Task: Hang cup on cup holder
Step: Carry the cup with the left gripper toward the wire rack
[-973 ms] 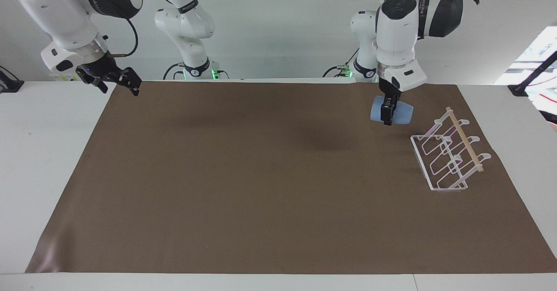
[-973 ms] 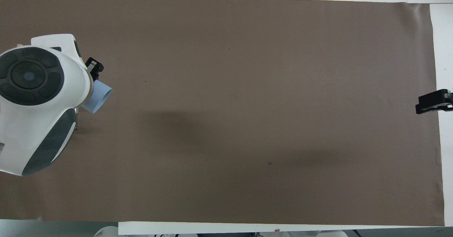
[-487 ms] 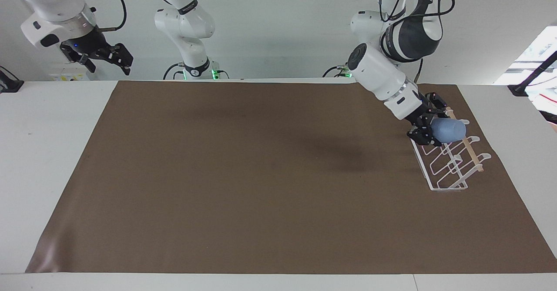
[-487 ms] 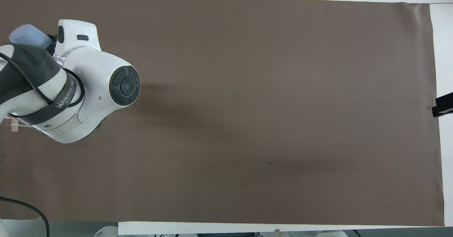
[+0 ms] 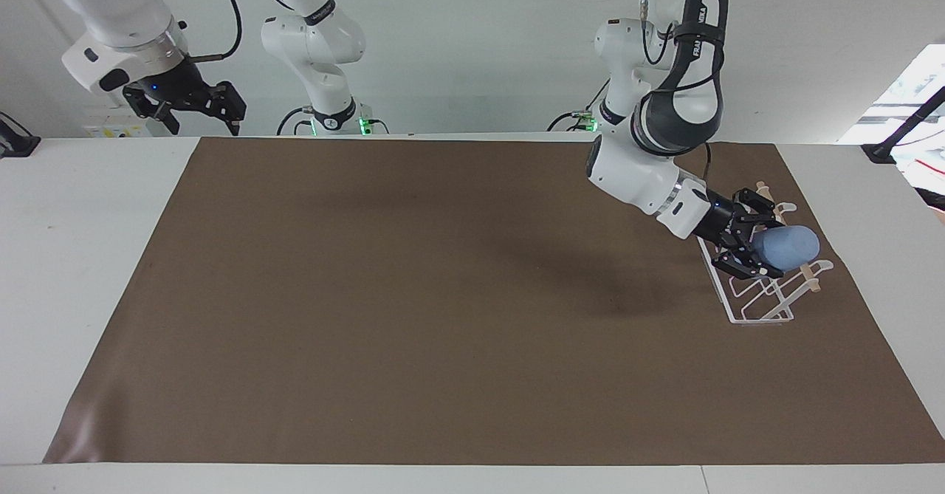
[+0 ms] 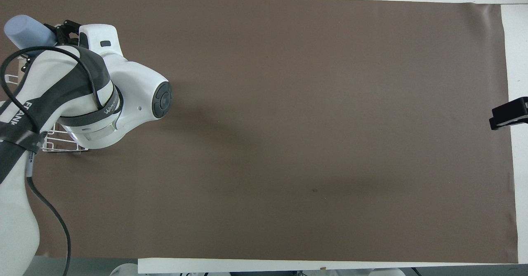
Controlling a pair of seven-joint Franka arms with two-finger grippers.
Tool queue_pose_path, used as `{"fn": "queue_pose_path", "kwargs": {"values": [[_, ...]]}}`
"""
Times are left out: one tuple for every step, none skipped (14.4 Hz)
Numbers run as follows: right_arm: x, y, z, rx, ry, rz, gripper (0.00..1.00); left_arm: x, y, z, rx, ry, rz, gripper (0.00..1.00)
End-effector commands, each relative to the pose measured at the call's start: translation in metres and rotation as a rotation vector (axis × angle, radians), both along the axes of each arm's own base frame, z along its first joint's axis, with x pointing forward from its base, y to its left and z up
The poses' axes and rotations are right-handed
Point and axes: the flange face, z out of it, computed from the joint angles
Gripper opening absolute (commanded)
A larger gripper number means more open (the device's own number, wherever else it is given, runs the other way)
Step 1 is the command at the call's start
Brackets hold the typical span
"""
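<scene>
left gripper [image 5: 751,247] is gripping the cup [image 5: 790,249] sideways over the cup holder [image 5: 753,309] - probably lining its mouth up with a prong - while the right gripper [image 5: 198,107] is waiting up high with fingers spread.

Under my left gripper [image 5: 751,247] spreads a brown mat [image 5: 443,294], covering most of the white table [image 5: 74,258] beneath me.

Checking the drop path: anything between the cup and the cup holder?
Nothing visible. The left hand holds the cup tilted directly over the cup holder, no other object on the brown mat. Right hand waits off the mat.
</scene>
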Motion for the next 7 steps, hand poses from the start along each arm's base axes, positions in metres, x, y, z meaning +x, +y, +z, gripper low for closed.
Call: {"fn": "queue_pose_path", "kwargs": {"values": [[-0.003, -0.003, -0.001, 0.002, 0.006, -0.002, 0.99, 0.002, 0.021, -0.022, 0.043, -0.044, 0.039, 0.0], [-0.004, -0.002, -0.004, 0.003, 0.017, 0.0, 0.99, -0.002, 0.023, -0.029, 0.042, -0.042, 0.042, 0.0], [-0.007, -0.002, -0.002, 0.004, 0.025, -0.001, 0.99, -0.001, 0.031, -0.034, 0.038, -0.049, 0.055, 0.0], [-0.009, -0.002, -0.003, 0.005, 0.035, -0.003, 0.99, -0.005, 0.035, -0.041, 0.043, -0.041, 0.062, 0.0], [-0.009, -0.002, -0.003, 0.006, 0.037, -0.002, 0.99, -0.01, 0.038, -0.048, 0.057, -0.031, 0.073, 0.0], [-0.009, -0.002, -0.002, 0.006, 0.036, 0.0, 0.99, -0.018, 0.043, -0.056, 0.074, -0.019, 0.086, 0.0], [-0.009, -0.002, -0.002, 0.006, 0.036, 0.0, 0.99, -0.02, 0.044, -0.059, 0.068, -0.03, 0.09, 0.0]]}}
